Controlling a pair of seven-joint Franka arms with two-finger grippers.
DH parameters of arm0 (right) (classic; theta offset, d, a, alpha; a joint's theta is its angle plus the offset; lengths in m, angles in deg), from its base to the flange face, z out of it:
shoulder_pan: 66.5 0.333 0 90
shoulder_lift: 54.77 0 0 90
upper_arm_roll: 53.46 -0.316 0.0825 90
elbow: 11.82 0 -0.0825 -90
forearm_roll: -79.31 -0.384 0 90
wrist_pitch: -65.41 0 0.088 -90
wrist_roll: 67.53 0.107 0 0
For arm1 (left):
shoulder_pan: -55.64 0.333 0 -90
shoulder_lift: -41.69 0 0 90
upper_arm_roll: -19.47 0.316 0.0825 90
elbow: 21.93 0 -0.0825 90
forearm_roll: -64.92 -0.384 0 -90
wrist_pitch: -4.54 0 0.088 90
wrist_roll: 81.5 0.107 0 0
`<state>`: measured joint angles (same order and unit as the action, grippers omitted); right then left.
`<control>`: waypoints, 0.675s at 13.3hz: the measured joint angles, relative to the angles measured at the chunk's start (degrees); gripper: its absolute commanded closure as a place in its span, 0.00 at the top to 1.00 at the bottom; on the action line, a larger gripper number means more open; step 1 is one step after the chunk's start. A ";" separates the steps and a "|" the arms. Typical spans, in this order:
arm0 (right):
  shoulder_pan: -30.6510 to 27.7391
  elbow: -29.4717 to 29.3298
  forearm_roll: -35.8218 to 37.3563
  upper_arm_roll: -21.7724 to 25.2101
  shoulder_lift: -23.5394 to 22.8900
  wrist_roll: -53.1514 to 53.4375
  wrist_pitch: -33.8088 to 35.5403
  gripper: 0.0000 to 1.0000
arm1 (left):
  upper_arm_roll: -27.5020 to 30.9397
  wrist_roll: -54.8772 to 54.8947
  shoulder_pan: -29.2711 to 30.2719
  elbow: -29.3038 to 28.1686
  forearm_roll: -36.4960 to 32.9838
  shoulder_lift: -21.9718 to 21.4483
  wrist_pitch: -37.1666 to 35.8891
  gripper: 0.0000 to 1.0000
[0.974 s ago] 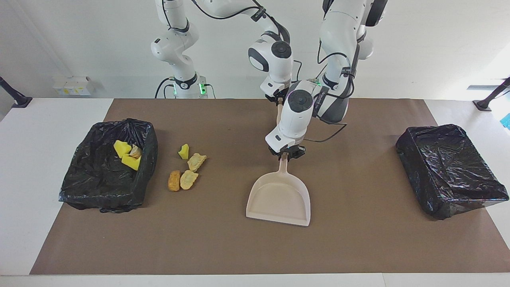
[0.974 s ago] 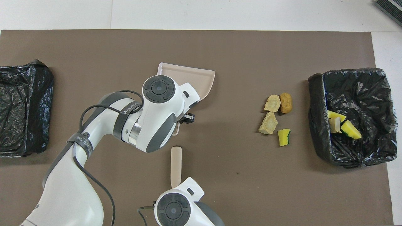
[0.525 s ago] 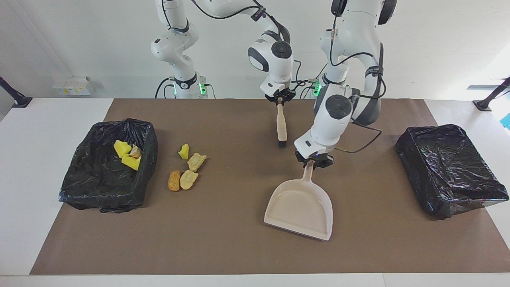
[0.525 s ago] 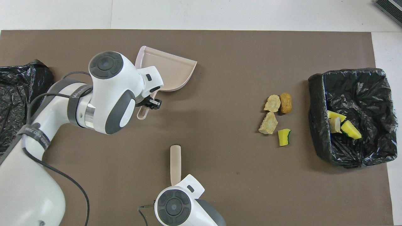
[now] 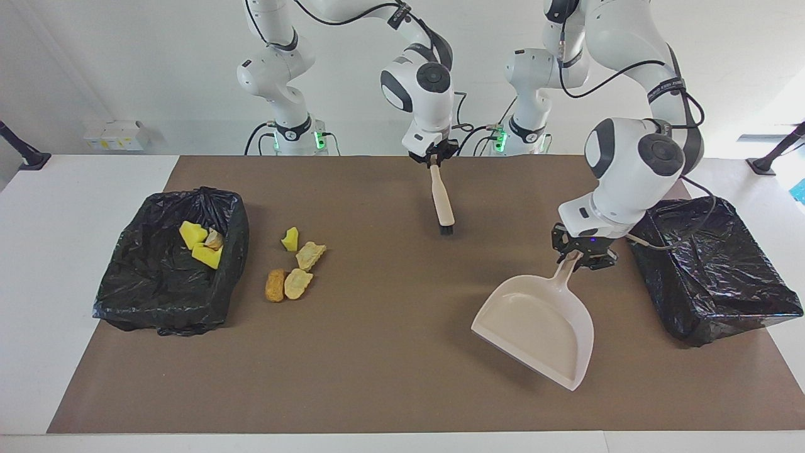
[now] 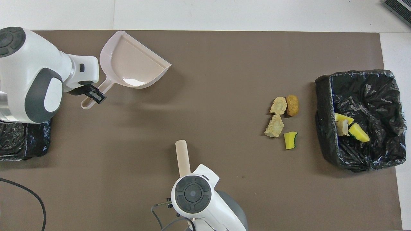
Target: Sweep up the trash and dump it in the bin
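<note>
My left gripper (image 5: 583, 253) pinches the dustpan (image 5: 541, 327) handle, pan raised beside the black bin (image 5: 710, 270) at the left arm's end. My right gripper (image 5: 434, 158) clamps the brush (image 5: 443, 204) — bristles down. Trash (image 5: 292, 267) — four scraps on the mat, beside the lined bin (image 5: 170, 277), which holds three more (image 5: 201, 242).

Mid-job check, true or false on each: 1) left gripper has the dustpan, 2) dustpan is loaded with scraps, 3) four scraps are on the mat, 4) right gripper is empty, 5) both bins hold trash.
1) True: the left gripper is shut on the dustpan handle.
2) False: the dustpan is empty.
3) True: four scraps lie on the mat beside the bin at the right arm's end.
4) False: the right gripper holds the brush.
5) False: only that bin holds scraps, three pieces; none show in the other bin.
</note>
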<state>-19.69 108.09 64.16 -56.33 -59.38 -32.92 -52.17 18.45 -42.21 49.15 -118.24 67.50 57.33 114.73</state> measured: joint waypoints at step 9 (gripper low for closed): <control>-20.73 -5.68 11.31 0.68 2.16 1.65 17.66 0.00 | -0.71 22.21 2.52 -5.72 -3.02 -1.88 0.82 0.00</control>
<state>-40.42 102.40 75.48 -55.64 -57.22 -31.27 -34.50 17.74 -20.01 51.66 -123.96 64.49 55.44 115.54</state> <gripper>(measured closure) 0.731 0.674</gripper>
